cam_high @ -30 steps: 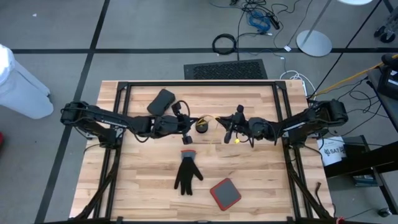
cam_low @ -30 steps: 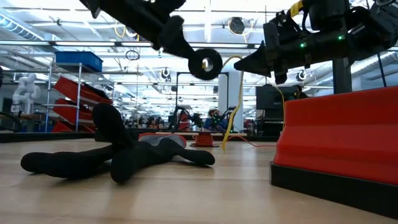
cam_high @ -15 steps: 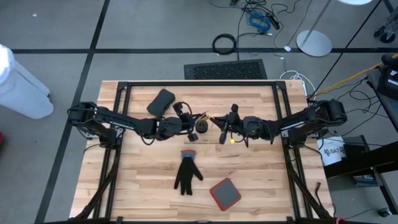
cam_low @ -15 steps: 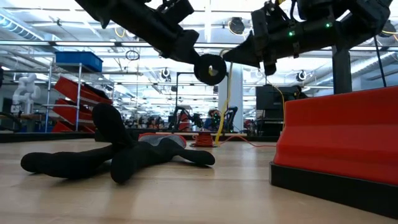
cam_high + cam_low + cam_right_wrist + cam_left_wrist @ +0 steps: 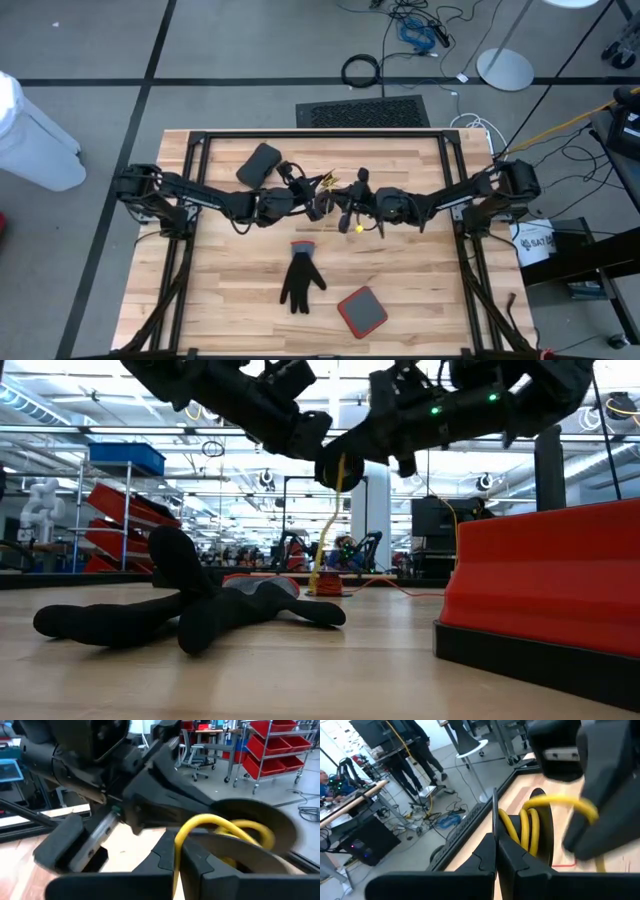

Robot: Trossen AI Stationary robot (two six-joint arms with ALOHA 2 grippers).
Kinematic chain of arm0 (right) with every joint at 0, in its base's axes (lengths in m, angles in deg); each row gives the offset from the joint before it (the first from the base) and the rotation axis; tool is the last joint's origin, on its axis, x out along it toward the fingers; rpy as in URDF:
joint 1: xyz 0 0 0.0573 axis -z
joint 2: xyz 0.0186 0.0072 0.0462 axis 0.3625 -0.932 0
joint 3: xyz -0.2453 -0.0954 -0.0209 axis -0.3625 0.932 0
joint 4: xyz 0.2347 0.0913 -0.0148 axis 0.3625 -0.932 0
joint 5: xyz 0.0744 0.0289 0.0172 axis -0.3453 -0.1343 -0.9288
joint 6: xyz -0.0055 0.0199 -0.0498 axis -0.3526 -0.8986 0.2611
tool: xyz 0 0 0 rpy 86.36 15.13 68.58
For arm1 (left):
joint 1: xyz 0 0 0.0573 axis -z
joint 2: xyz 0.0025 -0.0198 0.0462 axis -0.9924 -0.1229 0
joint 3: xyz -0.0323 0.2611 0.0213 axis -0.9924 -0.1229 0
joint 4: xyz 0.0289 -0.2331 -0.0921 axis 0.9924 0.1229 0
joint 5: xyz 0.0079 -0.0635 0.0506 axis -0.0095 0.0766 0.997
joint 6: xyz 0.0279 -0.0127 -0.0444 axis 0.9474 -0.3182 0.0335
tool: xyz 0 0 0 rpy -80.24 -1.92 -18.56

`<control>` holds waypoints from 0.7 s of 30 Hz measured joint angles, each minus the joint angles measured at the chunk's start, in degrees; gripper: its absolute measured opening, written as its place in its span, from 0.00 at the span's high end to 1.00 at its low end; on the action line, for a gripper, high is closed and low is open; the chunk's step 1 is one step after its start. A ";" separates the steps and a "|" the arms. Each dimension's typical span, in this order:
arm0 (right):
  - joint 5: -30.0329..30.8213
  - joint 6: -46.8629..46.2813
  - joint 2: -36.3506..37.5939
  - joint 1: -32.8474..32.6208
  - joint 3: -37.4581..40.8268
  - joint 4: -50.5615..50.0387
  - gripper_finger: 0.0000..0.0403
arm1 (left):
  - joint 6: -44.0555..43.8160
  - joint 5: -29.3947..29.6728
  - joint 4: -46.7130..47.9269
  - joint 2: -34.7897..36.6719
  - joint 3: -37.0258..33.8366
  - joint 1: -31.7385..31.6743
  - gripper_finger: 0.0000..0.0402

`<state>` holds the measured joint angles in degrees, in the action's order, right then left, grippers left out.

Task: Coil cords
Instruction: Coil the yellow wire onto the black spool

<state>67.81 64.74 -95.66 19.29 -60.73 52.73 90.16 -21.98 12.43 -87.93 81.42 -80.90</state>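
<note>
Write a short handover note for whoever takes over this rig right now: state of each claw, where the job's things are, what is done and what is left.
Left claw: shut on the small black round puck, held above the wooden table's middle.
Right claw: shut on the thin yellow cord, right beside the puck.
Cord: a few turns sit around the puck in the left wrist view; the rest hangs down to the table in the low view.
Done: winding begun.
Left: wind the hanging length.
Also on the table: black glove, red square pad, black pouch.
</note>
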 joint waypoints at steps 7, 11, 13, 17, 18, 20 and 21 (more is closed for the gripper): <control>0.63 0.47 -6.48 -0.34 -2.64 2.13 1.00 | -1.47 -0.90 -5.13 -1.18 0.02 -0.52 1.00; 2.24 1.27 -9.33 -0.34 -2.78 5.40 1.00 | -1.79 -2.27 -7.10 -1.20 0.02 -0.47 1.00; 3.71 2.54 -10.11 -0.70 -2.78 6.71 1.00 | -3.33 -3.08 -7.62 -1.20 0.02 -0.45 1.00; 7.67 7.39 -10.69 -2.04 -2.80 8.00 1.00 | -5.67 -4.82 -8.08 -1.20 0.02 -0.52 1.00; 8.71 8.67 -10.69 -2.43 -2.80 8.15 1.00 | -5.98 -4.83 -8.28 -1.20 0.02 -0.52 1.00; 11.31 11.38 -10.69 -3.42 -2.78 8.35 1.00 | -6.08 -5.06 -8.55 -1.04 0.02 -0.52 1.00; 12.72 12.76 -10.69 -3.95 -2.80 8.43 1.00 | -6.12 -5.50 -8.34 -0.72 0.02 -0.52 1.00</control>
<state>80.53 77.50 -106.35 15.34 -63.53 61.16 84.04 -27.48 4.10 -88.65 81.44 -81.42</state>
